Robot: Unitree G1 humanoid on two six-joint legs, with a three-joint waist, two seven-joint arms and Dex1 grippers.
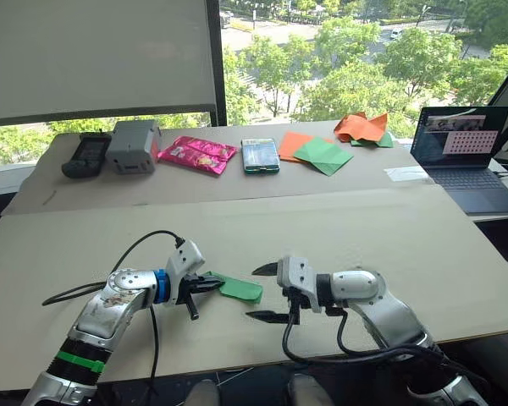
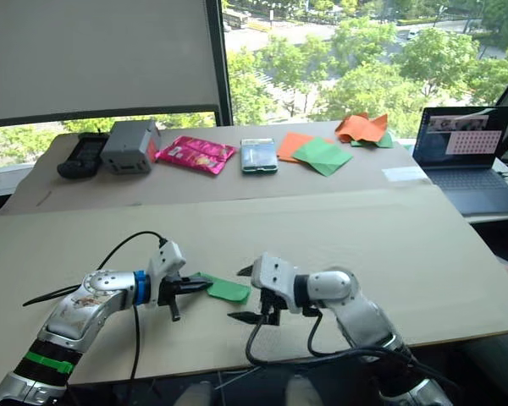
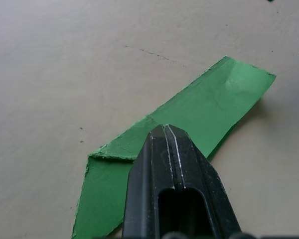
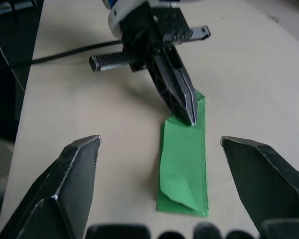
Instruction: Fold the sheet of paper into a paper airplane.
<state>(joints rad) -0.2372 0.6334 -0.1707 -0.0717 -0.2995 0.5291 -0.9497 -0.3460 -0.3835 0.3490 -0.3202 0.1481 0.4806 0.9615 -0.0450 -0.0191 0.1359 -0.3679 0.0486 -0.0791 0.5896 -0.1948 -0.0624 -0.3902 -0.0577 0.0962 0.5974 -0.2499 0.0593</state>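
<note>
Matt, creased green paper strip (image 4: 184,164) lies on smooth matt table (image 1: 389,245); left tool (image 4: 189,112) glossy black plastic.

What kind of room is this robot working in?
Probably an office or lab workspace several floors up: a big window looks down on treetops and a road, a laptop stands open on the table, and craft paper sheets lie along its far side.

Lower frame: bare table (image 1: 423,254) around the folded green paper (image 1: 240,288); clutter lines the upper edge, laptop (image 1: 466,156) upper right
</note>
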